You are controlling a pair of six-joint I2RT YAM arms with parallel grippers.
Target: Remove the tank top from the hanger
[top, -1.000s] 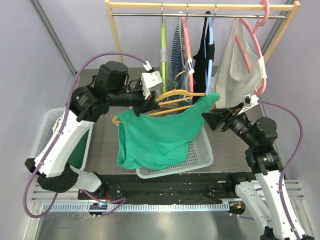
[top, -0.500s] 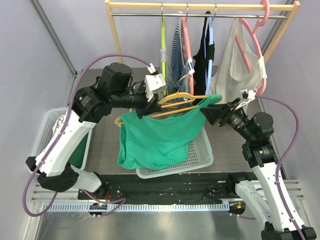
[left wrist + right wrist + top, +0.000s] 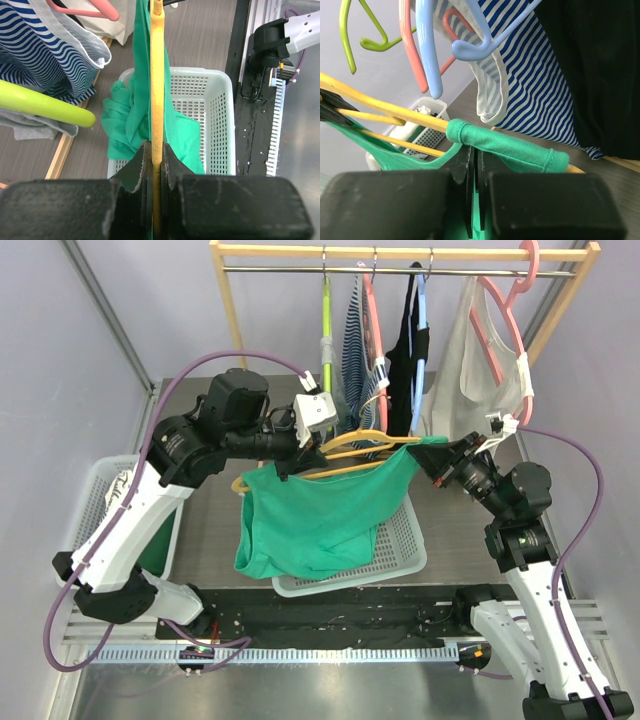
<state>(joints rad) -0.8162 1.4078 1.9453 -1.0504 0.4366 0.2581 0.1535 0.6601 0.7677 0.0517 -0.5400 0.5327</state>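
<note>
Left jaws: clamped shut on yellow hanger (image 3: 156, 75), its bar running straight out between them. Between both jaws: green tank top (image 3: 310, 520) draped on hanger, hanging over white basket (image 3: 404, 540) on desk. Right jaws: closed, pinching shoulder strap (image 3: 506, 146) at hanger's right end.

Arms (image 3: 130, 525) white-shelled, black joints; purple cables (image 3: 240, 354); left tool (image 3: 155, 152) black, perhaps rubber-faced.

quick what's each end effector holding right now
Left end effector: closed on the yellow hanger.
Right end effector: closed on the green tank top.
</note>
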